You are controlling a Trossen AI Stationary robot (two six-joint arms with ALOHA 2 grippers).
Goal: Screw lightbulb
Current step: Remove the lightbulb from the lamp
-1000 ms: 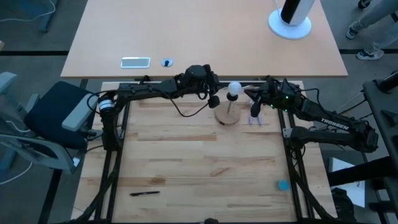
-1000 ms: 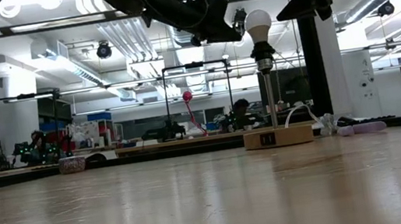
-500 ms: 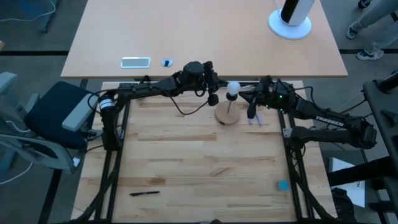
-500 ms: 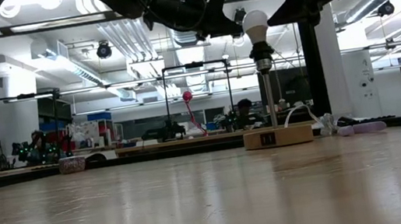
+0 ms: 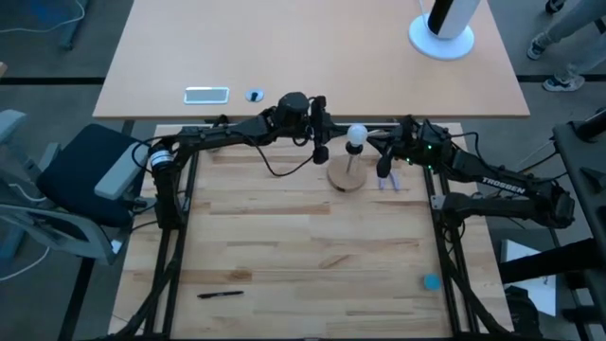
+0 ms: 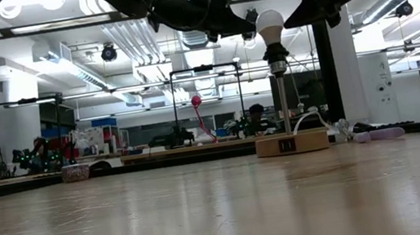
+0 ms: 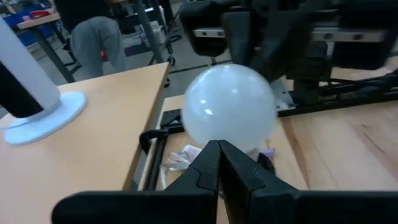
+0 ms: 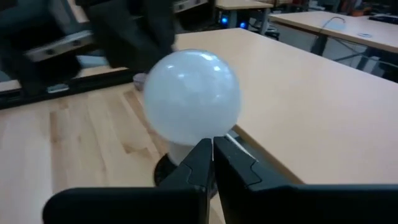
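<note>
The white frosted lightbulb (image 5: 355,135) sits on top of a black socket on a silver post (image 6: 282,103) that stands on a round wooden disc (image 5: 347,177) at the table's far middle. My left gripper (image 5: 321,152) is shut and hovers just left of the bulb at about its height. My right gripper (image 5: 383,172) is shut and hovers just right of the bulb. Each wrist view shows the bulb close ahead of that arm's shut fingertips: the left (image 7: 229,109) and the right (image 8: 191,96). I see no clear gap between either gripper and the bulb in the high view.
A black pen (image 5: 220,294) lies near the front left and a small blue thing (image 5: 431,281) near the front right. A pale purple item (image 5: 390,183) lies right of the disc. On the tan table beyond stand a white-based black cylinder (image 5: 442,28) and a flat white device (image 5: 206,94).
My left gripper has turned a little beside the bulb. My right gripper has shifted slightly toward the bulb. The bulb and its stand have kept their place.
</note>
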